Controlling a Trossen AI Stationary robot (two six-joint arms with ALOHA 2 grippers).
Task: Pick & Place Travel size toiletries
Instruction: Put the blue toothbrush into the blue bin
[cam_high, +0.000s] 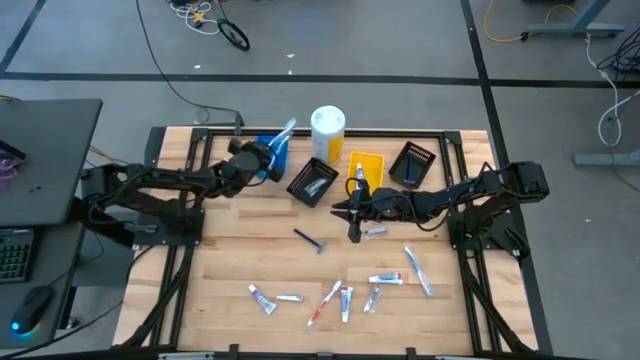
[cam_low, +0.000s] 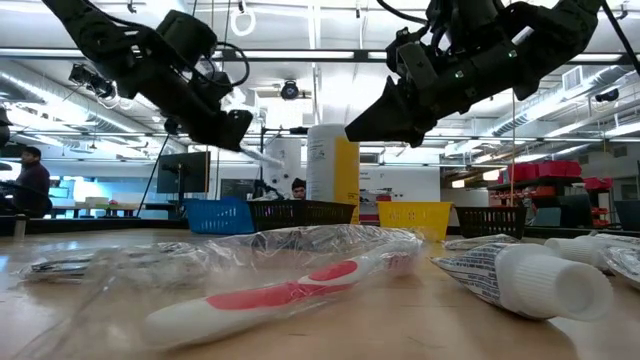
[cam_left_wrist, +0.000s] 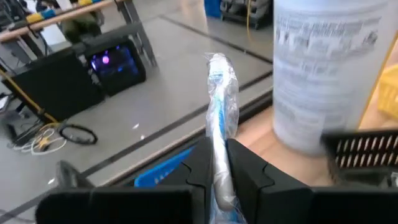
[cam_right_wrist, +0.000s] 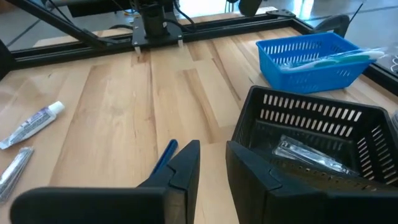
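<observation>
My left gripper (cam_high: 264, 158) hovers over the blue bin (cam_high: 272, 160) at the far edge, shut on a pale-blue toothbrush (cam_left_wrist: 219, 106) in a clear wrapper. My right gripper (cam_high: 351, 213) hangs above mid-table with its fingers a narrow gap apart and nothing between them (cam_right_wrist: 212, 168). A dark blue razor (cam_high: 310, 240) lies flat on the wood just beside it. Small tubes (cam_high: 262, 298) (cam_high: 386, 279), a red toothbrush (cam_high: 325, 303) and a pale-blue toothbrush (cam_high: 417, 270) lie flat near the near edge. The blue bin (cam_right_wrist: 311, 59) holds more toothbrushes. My left gripper pinches the wrapped toothbrush between its two fingers at a point on the shaft (cam_left_wrist: 219, 163). The toothbrush runs along the fingers, and its free end (cam_high: 288, 129) sticks out past the fingertips toward the far edge. It is lifted clear, above the blue bin.
A black bin (cam_high: 313, 181) holding a wrapped item (cam_right_wrist: 311, 157), a yellow bin (cam_high: 367, 166) and a second black bin (cam_high: 414, 163) stand along the far edge beside a tall white-and-yellow cylinder (cam_high: 328, 133). Bare wood (cam_high: 230, 240) lies on the table's left half.
</observation>
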